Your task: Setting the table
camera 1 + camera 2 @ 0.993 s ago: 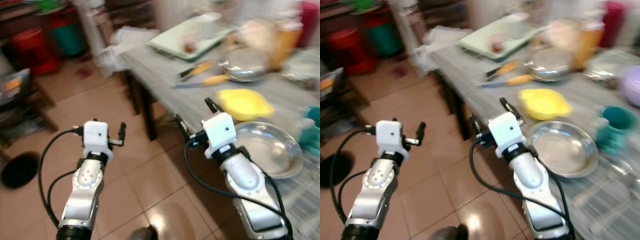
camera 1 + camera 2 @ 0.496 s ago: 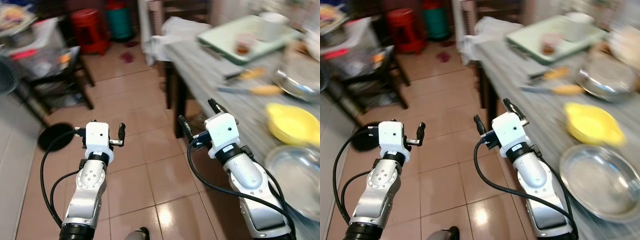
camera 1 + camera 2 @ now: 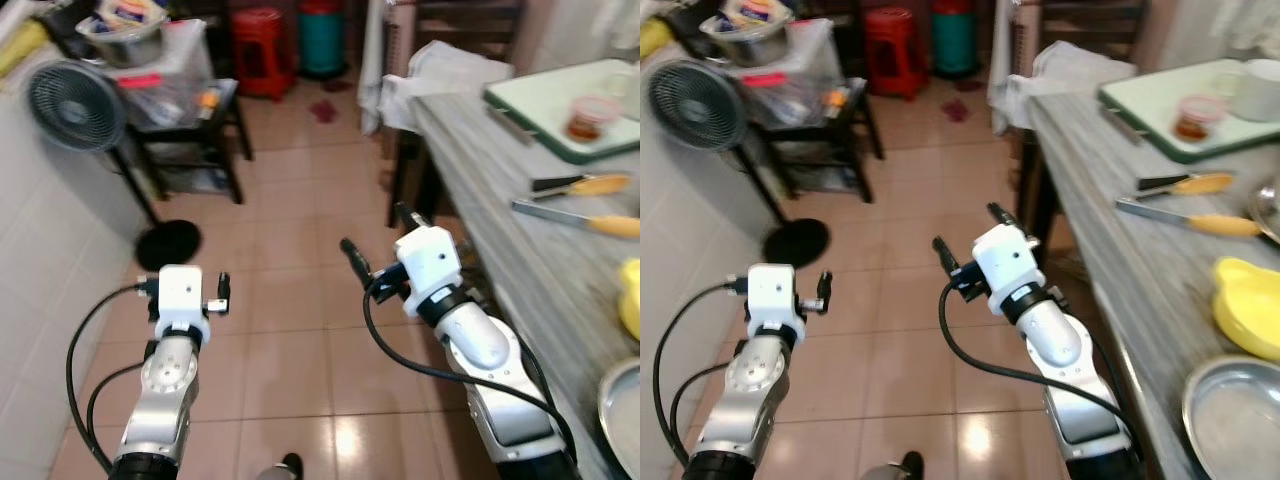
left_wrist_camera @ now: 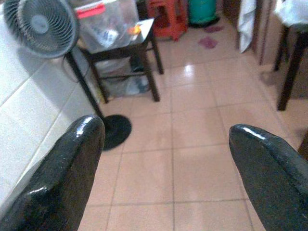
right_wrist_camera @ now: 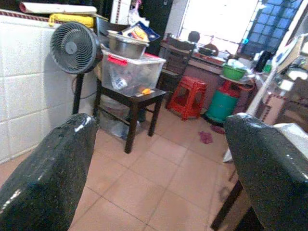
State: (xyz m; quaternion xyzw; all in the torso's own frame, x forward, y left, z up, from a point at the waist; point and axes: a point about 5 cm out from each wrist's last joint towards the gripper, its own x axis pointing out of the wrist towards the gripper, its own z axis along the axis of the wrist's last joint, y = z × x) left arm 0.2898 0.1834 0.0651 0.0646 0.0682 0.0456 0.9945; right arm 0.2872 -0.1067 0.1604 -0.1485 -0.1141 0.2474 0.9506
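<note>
The grey table [image 3: 1090, 200] runs along my right side. On it lie a steel plate [image 3: 1240, 420], a yellow bowl [image 3: 1252, 318], two yellow-handled knives [image 3: 1188, 184] and a green tray [image 3: 1170, 95] that holds a small cup [image 3: 1192, 118]. My right gripper [image 3: 970, 232] is held up beside the table's edge, open and holding nothing. My left gripper [image 3: 185, 288] hovers over the tiled floor, also open and holding nothing. Both wrist views look past wide-apart black fingers [image 4: 62, 178] [image 5: 48, 178] at the floor and the room beyond.
A standing fan [image 3: 75, 105] is against the white tiled wall on the left. Behind it a black stand [image 3: 190, 130] carries a plastic box and a pot. A red stool [image 3: 258, 50] and a green bin [image 3: 322, 40] stand at the back. White cloth [image 3: 440, 70] lies at the table's far corner.
The whole view has swung to the left, so the table now sits at the right border and more floor shows. Both arms stay raised with their fingers apart.
</note>
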